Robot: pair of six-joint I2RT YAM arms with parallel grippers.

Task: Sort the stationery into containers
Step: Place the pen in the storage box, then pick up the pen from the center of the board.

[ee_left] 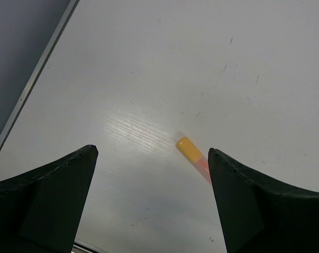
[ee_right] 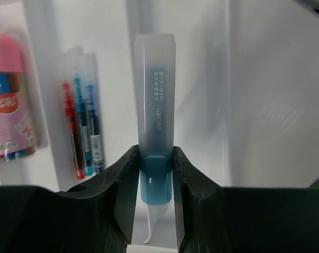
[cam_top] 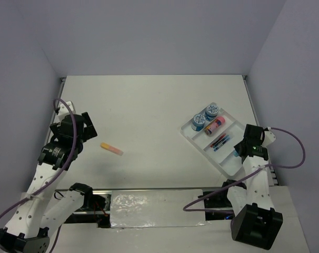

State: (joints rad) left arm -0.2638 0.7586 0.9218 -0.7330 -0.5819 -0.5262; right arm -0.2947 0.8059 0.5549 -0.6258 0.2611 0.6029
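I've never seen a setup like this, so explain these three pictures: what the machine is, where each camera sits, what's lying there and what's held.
These are two robot arms bolted at the near edge of a table, each ending in a two-finger gripper. One picture looks down from above; the other two come from wrist cameras. A white tray on the right holds two round tubs, a pink-capped tub of coloured pens and thin pens. A yellow-orange stick lies alone on the table. The left gripper is open, with that stick ahead of it. The right gripper is shut on a light-blue stick over the tray.
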